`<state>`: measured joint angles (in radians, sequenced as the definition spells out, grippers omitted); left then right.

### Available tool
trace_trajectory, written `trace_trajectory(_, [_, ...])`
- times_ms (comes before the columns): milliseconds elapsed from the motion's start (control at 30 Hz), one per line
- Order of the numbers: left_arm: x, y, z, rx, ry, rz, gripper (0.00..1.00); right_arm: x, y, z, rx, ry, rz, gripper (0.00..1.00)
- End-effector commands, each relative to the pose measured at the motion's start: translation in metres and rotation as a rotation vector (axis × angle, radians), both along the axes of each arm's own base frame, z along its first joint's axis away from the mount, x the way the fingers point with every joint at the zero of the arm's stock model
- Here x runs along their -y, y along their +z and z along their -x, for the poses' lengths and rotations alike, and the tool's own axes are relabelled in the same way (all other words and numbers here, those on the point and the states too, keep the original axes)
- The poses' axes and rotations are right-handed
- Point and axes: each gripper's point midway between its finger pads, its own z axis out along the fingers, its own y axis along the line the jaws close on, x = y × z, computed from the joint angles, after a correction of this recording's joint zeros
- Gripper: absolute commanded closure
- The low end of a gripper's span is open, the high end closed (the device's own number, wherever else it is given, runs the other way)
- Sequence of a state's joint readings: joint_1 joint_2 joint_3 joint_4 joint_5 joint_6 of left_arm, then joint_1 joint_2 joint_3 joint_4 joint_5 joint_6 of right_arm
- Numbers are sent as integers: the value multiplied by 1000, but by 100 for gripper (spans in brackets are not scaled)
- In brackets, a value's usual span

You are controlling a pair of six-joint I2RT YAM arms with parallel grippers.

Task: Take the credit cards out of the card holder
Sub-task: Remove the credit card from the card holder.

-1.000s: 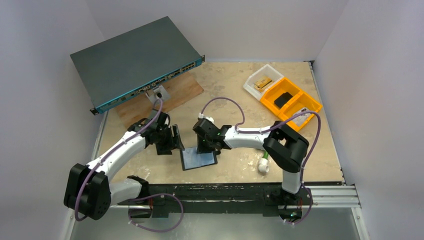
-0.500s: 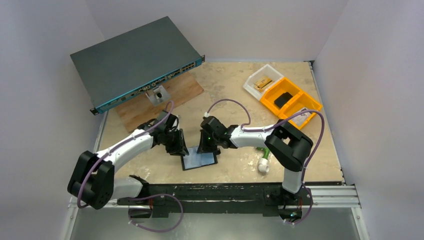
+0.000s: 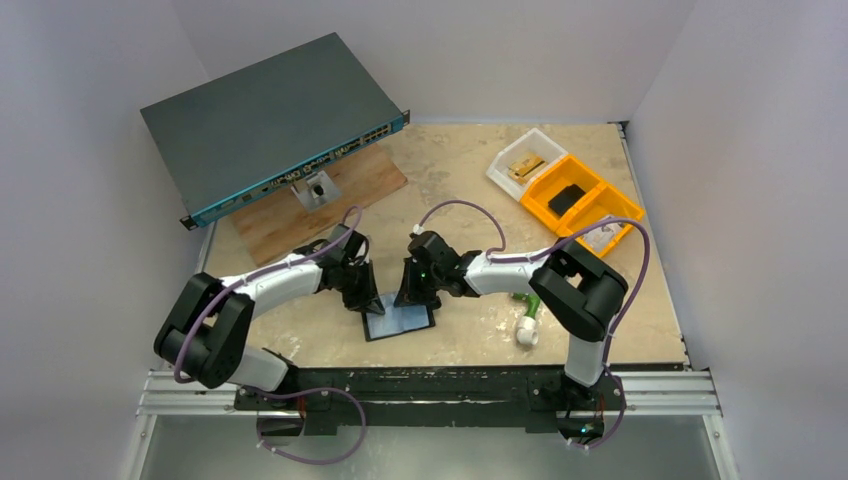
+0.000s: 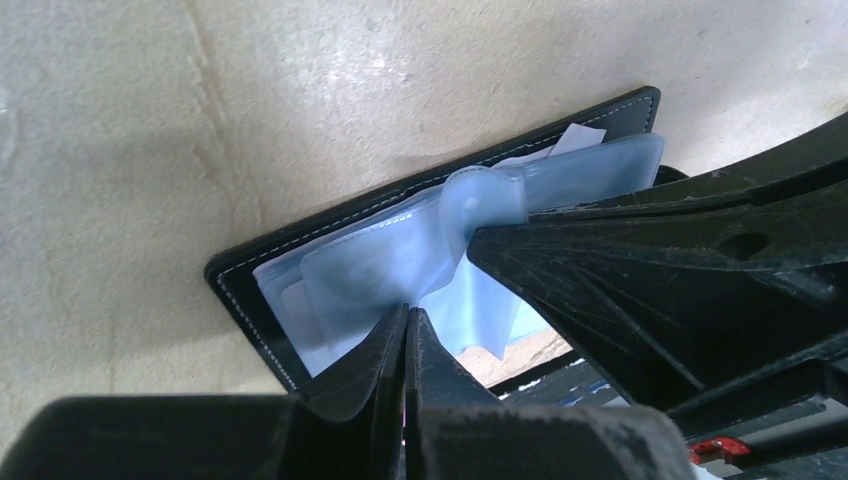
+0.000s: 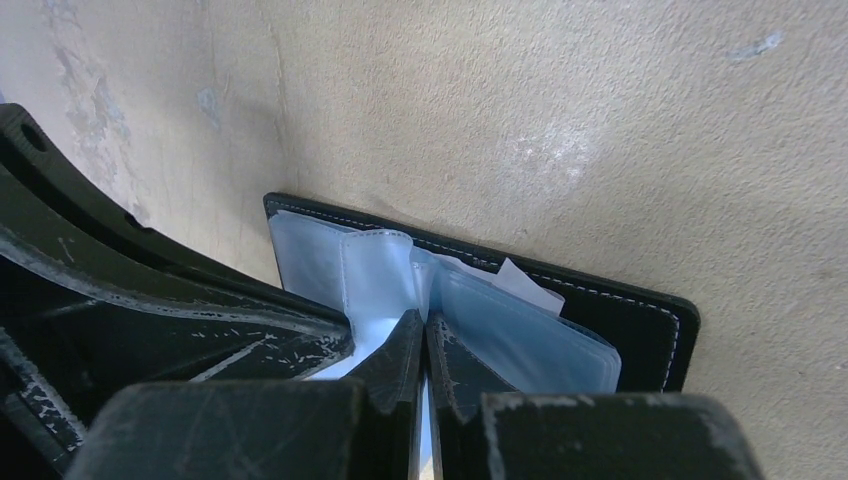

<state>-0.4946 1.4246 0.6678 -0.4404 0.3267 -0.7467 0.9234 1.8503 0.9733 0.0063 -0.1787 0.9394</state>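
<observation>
My left fingers (image 4: 398, 335) and my right fingers (image 5: 420, 345) are both clenched on the card holder's pale blue plastic sleeves (image 4: 370, 265), nipping the leaves from opposite sides. The card holder (image 4: 250, 285) lies open and flat on the tabletop (image 3: 450, 180), towards its 6 o'clock edge.

Nothing pins the holder down, so I judge that a lift could drag the whole wallet up with the sleeves. The leaf between my two tips is buckled into a hump. Pulling one arm against the other might crease it, or let the glossy edge slide out of a shallow nip. I cannot tell whether I grip a card as well or only a clear sleeve.

My wrist views show the pinch, the hump and a white slip (image 5: 525, 280) tucked at the holder's far edge. The top view hides all that under my wrists. It alone shows the network switch (image 3: 265, 120) at 10 o'clock and the orange tray (image 3: 590, 195) at 2 o'clock, both well apart.
</observation>
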Motion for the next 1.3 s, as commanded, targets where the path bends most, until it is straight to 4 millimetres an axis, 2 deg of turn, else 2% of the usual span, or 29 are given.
trace_trajectory(0, [7, -8, -3, 10, 1, 7, 100, 27, -43, 15, -47, -5, 140, 100])
trace_trajectory(67, [10, -8, -1, 7, -7, 11, 100, 26, -39, 13, -35, -1, 131, 100])
trace_trajectory(467, [20, 5, -3, 34, -31, 61, 100, 3, 17, -9, 66, 19, 62, 69])
trace_trajectory(733, [31, 13, -5, 51, -50, 121, 100, 2, 43, -18, 107, -12, 48, 53])
trace_trajectory(1000, [42, 19, -7, 59, -76, 168, 100, 0, 65, -25, 141, -40, 28, 47])
trace_trajectory(1267, [54, 31, -10, 80, -101, 215, 100, 22, 70, -27, 173, -115, 73, 49])
